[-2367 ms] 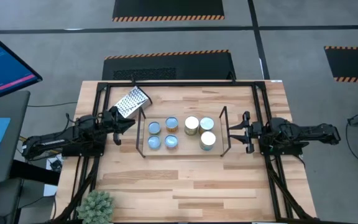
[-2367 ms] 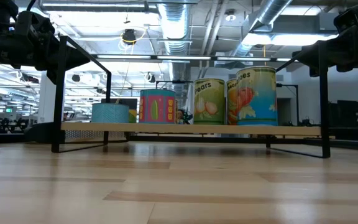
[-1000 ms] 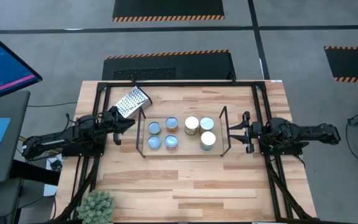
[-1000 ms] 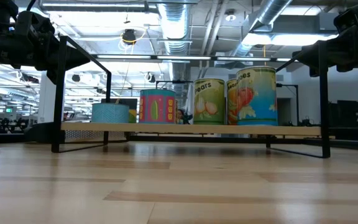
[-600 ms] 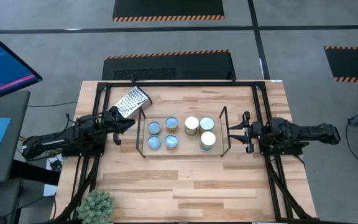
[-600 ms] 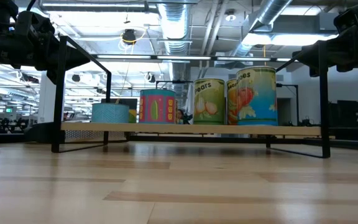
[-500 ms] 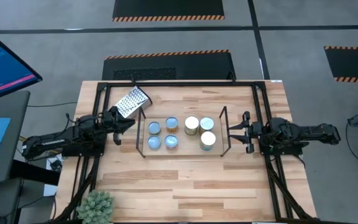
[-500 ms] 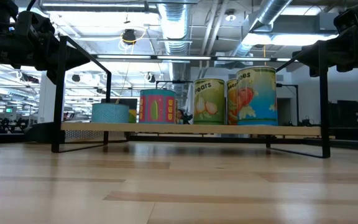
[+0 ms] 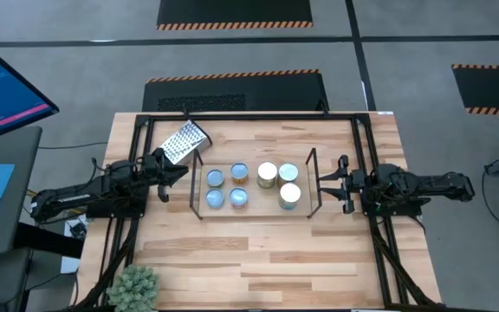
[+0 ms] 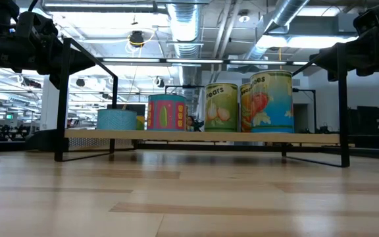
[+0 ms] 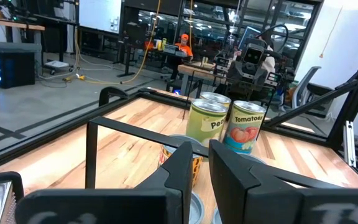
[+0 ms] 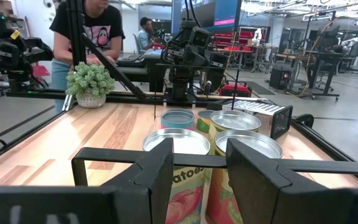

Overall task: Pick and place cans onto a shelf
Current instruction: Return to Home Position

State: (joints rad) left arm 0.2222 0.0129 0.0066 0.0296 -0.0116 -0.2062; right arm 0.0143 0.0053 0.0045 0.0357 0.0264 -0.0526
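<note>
Cans, seven small round tins with silvery, bluish or whitish lids (image 9: 268, 174), all stand inside the low black-wire shelf with a light wood floor (image 9: 262, 204), mid light wooden bench (image 9: 258, 256). High view: left claw (image 9: 177, 171) just beside the shelf's left end, fingers pinched almost together, empty; right claw (image 9: 322, 184) just beside its right end, fingers spread, empty. Perforated metal grater (image 9: 184, 141) lies on the bench outside the shelf, near the left claw; small green potted plant (image 9: 134, 289) at a bench corner. Low view: short teal tin at left, taller labelled tins at right, all upright. Left wrist view: thin slit between the fingers, tins beyond. Right wrist view: wide gap between the fingers; a person (image 12: 82, 25) stands beyond the bench.
</note>
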